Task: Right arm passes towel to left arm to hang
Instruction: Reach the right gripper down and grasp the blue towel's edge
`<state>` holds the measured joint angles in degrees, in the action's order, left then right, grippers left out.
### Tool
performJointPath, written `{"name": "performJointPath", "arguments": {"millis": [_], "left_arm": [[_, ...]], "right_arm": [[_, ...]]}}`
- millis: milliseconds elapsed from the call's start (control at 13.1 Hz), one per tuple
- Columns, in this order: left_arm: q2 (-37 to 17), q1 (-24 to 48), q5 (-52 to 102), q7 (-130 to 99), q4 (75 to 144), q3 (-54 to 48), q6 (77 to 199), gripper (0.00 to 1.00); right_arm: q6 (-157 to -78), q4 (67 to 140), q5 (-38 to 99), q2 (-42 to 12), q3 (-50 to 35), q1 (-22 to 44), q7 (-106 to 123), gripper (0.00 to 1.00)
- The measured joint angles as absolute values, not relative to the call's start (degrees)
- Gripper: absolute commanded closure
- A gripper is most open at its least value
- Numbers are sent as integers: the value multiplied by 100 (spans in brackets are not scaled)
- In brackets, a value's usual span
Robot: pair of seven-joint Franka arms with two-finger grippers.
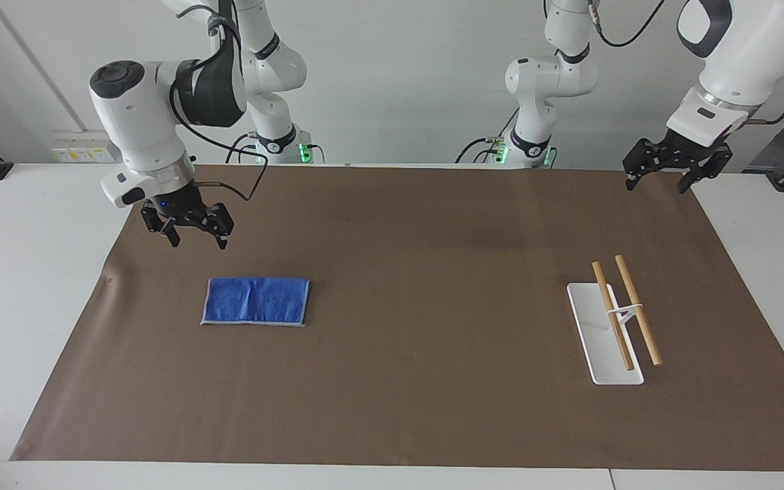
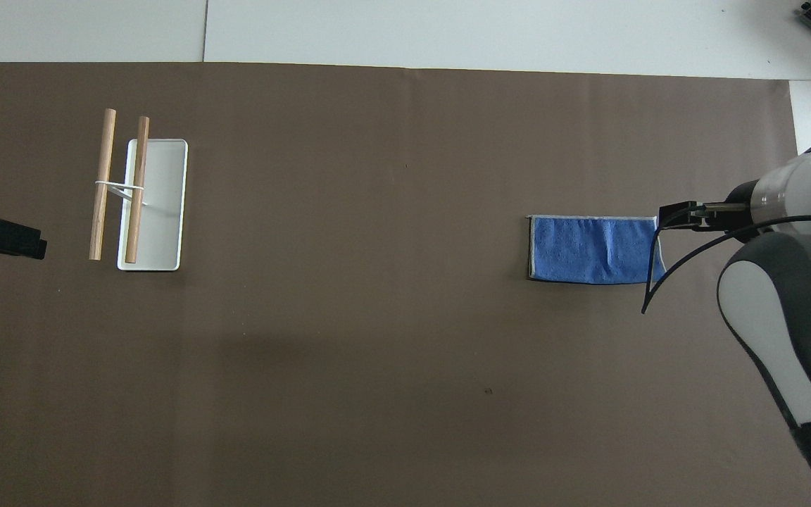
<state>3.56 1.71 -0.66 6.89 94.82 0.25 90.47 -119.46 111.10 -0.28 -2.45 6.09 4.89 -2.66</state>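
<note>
The blue towel (image 1: 256, 300) lies flat and folded on the brown mat toward the right arm's end of the table; it also shows in the overhead view (image 2: 594, 249). My right gripper (image 1: 188, 234) is open and empty, in the air above the mat beside the towel's outer end; the overhead view shows it (image 2: 680, 214) at the towel's edge. My left gripper (image 1: 659, 178) is open and empty, waiting in the air over the mat's corner at the left arm's end; one fingertip (image 2: 8, 239) shows in the overhead view.
A towel rack with a white base (image 1: 603, 333) and two wooden rods (image 1: 625, 312) stands at the left arm's end of the mat, also in the overhead view (image 2: 120, 184). The brown mat (image 1: 419, 272) covers most of the white table.
</note>
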Motion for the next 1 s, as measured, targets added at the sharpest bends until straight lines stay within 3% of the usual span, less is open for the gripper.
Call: {"name": "performJointPath", "arguments": {"millis": [690, 996], "left_arm": [[356, 171, -66, 689, 9482, 25, 9047, 0], [356, 171, -66, 689, 9482, 25, 9047, 0]], "right_arm": [[-14603, 12465, -28, -1267, 594, 796, 155, 0], [-14951, 12696, -28, -1395, 594, 795, 174, 0]]}}
